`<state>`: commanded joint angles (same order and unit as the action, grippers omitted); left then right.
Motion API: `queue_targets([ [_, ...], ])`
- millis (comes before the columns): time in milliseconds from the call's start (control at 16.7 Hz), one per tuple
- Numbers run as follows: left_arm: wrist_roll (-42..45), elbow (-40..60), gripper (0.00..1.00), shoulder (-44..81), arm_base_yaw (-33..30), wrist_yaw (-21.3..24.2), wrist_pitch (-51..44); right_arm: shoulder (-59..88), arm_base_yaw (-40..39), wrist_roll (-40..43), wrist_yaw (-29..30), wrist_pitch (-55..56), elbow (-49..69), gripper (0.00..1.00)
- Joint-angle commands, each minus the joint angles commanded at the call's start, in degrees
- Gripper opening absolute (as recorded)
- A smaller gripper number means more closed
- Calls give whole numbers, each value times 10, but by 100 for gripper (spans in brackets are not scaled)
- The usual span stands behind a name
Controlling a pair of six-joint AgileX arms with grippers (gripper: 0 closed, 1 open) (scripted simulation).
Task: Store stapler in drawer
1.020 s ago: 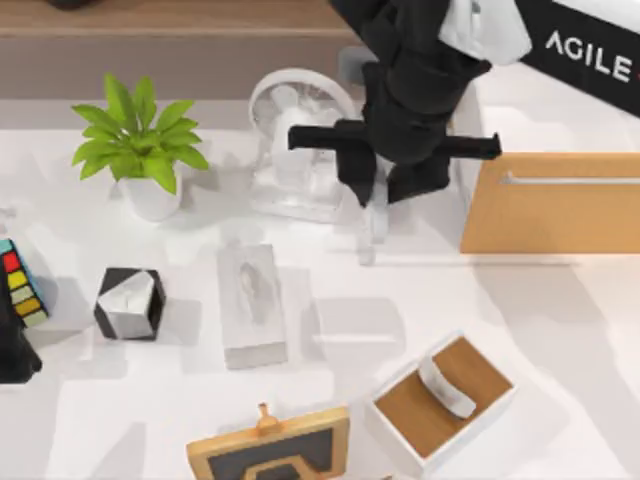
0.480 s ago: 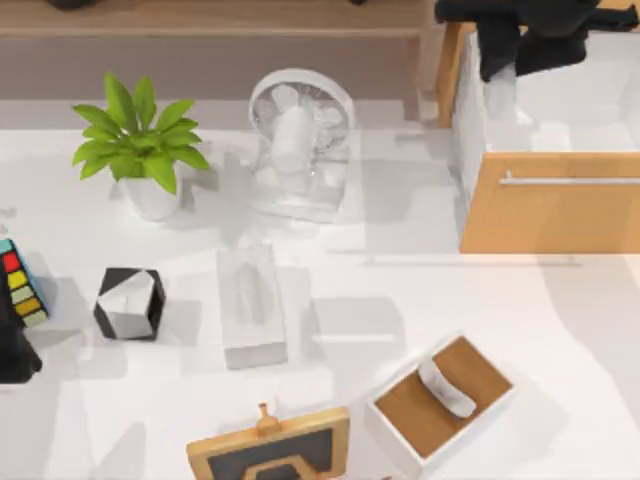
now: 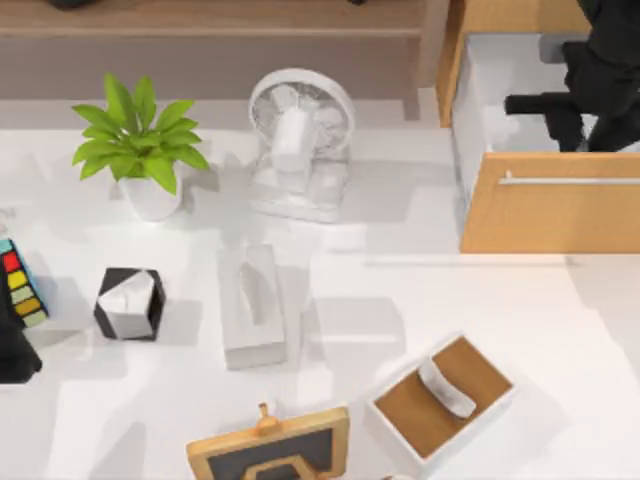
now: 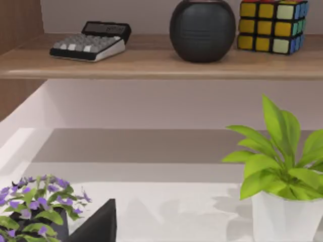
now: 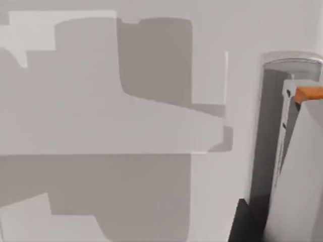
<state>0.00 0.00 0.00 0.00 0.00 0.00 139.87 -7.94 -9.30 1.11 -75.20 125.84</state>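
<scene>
The drawer (image 3: 550, 215) stands open at the back right, its light-brown front and thin silver bar handle (image 3: 570, 181) facing the table. My right gripper (image 3: 578, 130) hangs over the drawer's white inside, just behind the front panel. In the right wrist view the pale, narrow stapler (image 5: 298, 166) with an orange piece at its end stands close to the camera beside a dark finger (image 5: 245, 224), above the drawer's white floor (image 5: 101, 101); the gripper looks shut on it. From above, the arm hides the stapler. My left arm (image 3: 15, 350) is parked at the table's left edge.
A white fan (image 3: 300, 140) and a potted plant (image 3: 140, 150) stand at the back. A white tissue box (image 3: 252, 305), a black-and-white cube (image 3: 128, 303), a small tray (image 3: 395, 420) holding a curved piece and a framed board (image 3: 270, 450) occupy the middle and front.
My right arm has swung from beside the fan to the right, carrying the stapler, and now sits over the open drawer. The left arm has not moved.
</scene>
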Motion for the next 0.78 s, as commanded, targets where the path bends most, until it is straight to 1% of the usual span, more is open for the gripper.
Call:
queue_targets([
  [780, 0, 0, 100, 0, 0, 0, 0, 7, -2, -2, 3, 19, -21, 0],
])
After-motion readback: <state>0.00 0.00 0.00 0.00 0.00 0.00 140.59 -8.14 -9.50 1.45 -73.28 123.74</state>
